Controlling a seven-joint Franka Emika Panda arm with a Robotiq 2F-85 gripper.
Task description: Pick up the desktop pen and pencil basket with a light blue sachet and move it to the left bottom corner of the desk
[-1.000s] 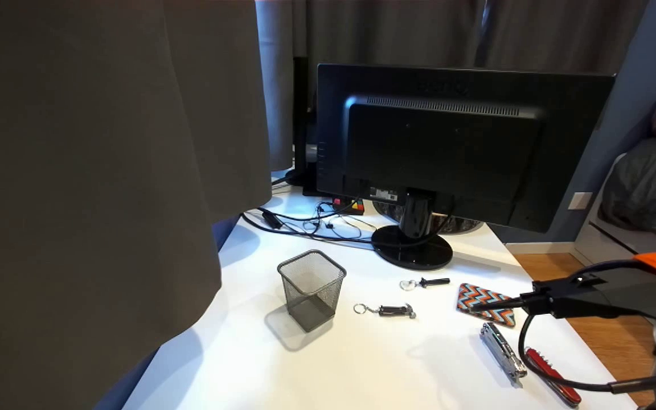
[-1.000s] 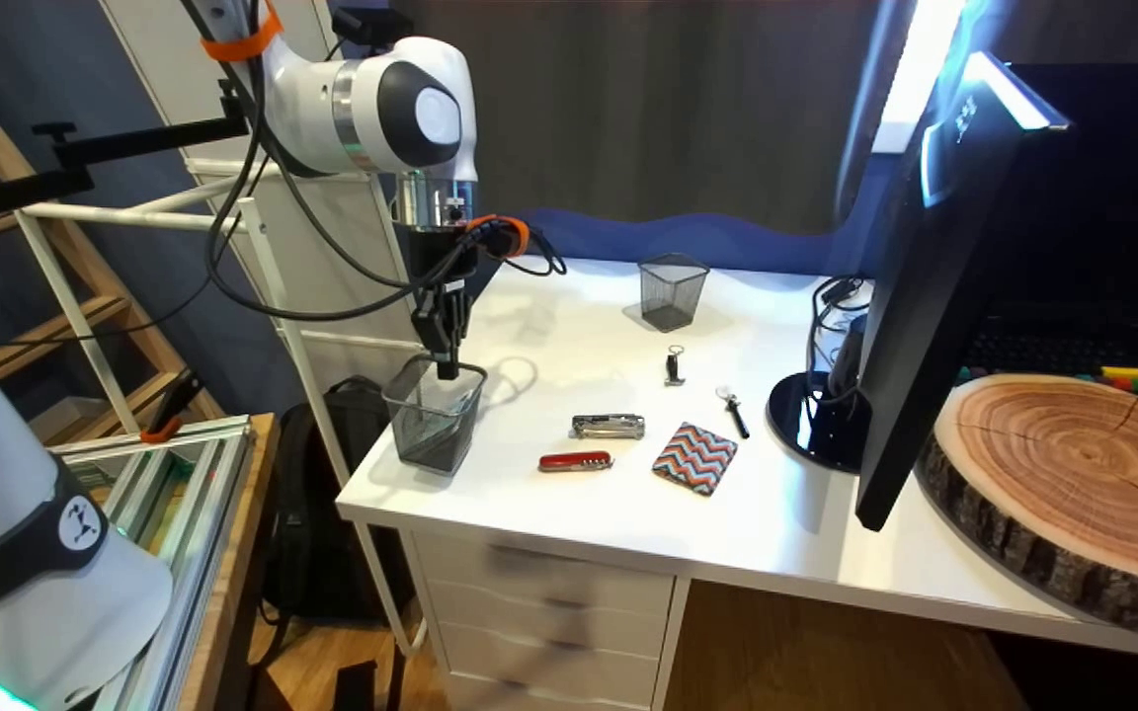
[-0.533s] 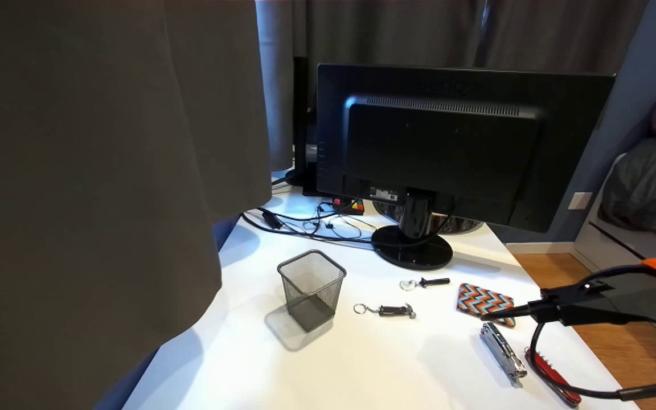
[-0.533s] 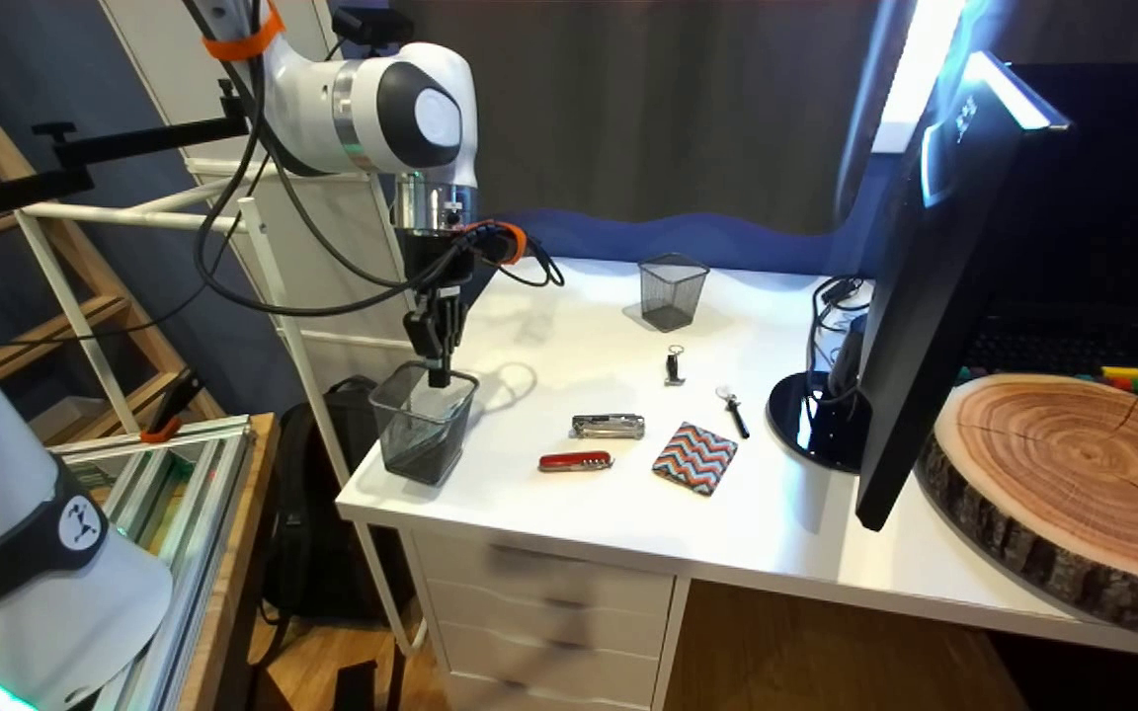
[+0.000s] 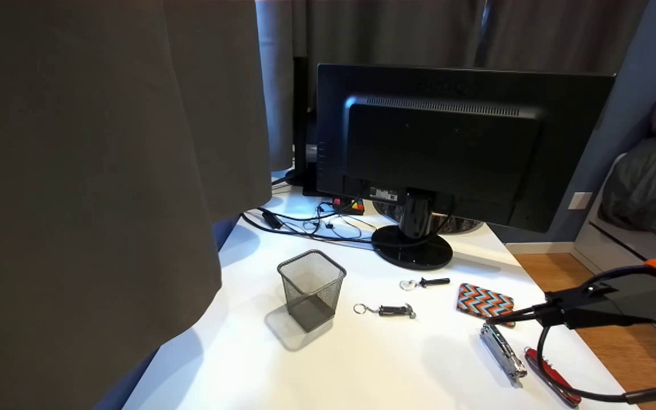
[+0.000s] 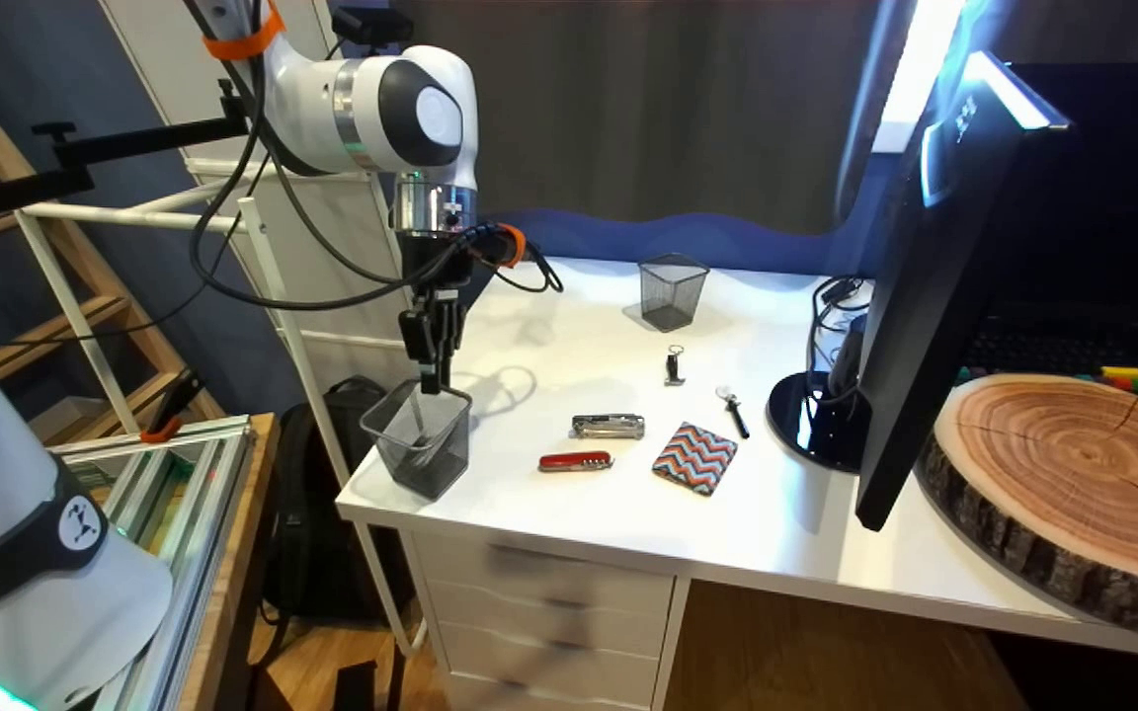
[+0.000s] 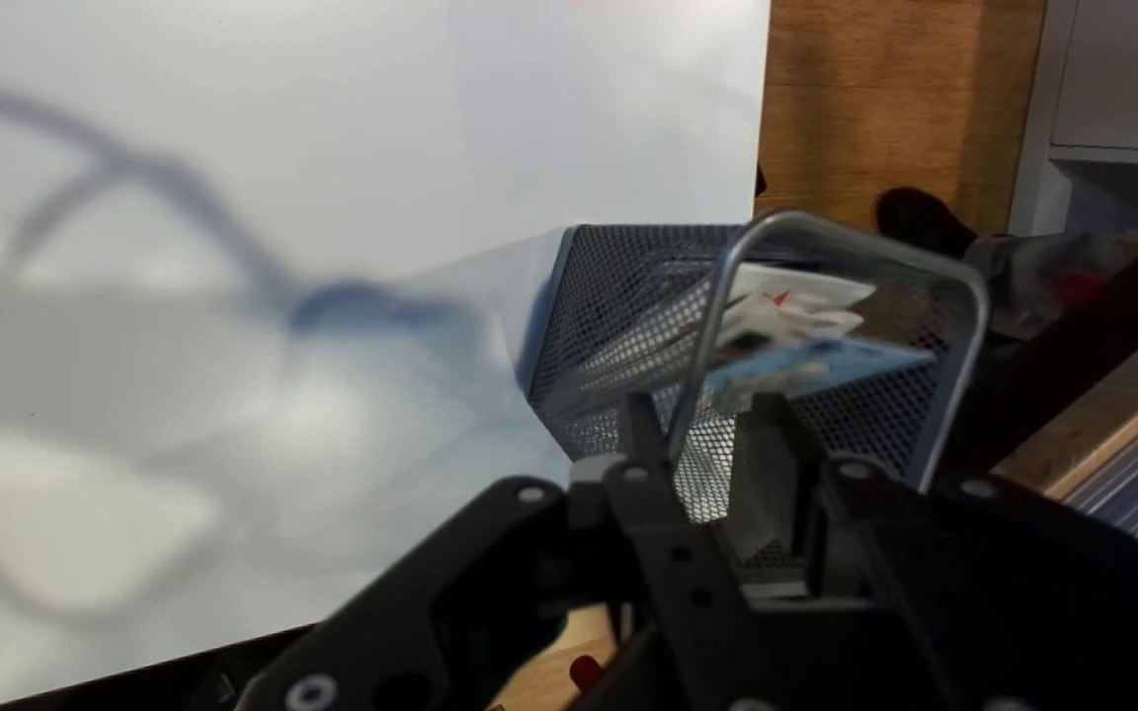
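The pen and pencil basket [image 6: 426, 456], dark grey mesh, stands or hangs low near the front left corner of the white desk [image 6: 520, 499]; contact with the top is unclear. In the wrist view, the basket [image 7: 609, 296] holds white packets and the light blue sachet [image 7: 821, 363]. My gripper [image 7: 705, 405] is partly open, with the rim passing between its fingers. One finger is outside the wall; the other finger [image 7: 762, 474] is inside. In an exterior view the gripper [image 6: 434, 388] is at the rim. In an exterior view the fingers and the basket are out of view.
An alike mesh cup [image 6: 673, 293] stands at the back. A red pocket knife [image 6: 576, 461], a silver multitool [image 6: 609, 427] and a zigzag-patterned pad [image 6: 695, 458] lie right of the basket. Two small keychain tools lie behind them. A monitor [image 6: 934, 296] stands right.
The gripper and basket moved left and toward the front edge. In the last half second the basket sank relative to the fingertips, and the fingers parted slightly.
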